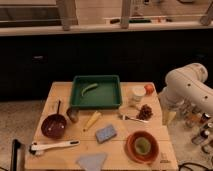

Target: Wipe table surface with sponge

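The table surface [116, 148] is a light tan plank top that fills the middle of the camera view. The sponge [105, 133], a small blue-grey speckled block, lies on it in the front middle, between a yellow piece of food [92, 120] and the orange bowl [142, 146]. My white arm [186, 89] comes in from the right. My gripper [170, 116] hangs down beside the table's right edge, well to the right of the sponge and apart from it.
A green tray [96, 91] holding a green vegetable stands at the back. A dark red bowl [54, 126], a ladle [71, 114] and a white-handled brush [52, 146] lie left. A triangular cloth [92, 161] lies in front. Grapes [145, 112], a cup [138, 93] and bottles [200, 127] are right.
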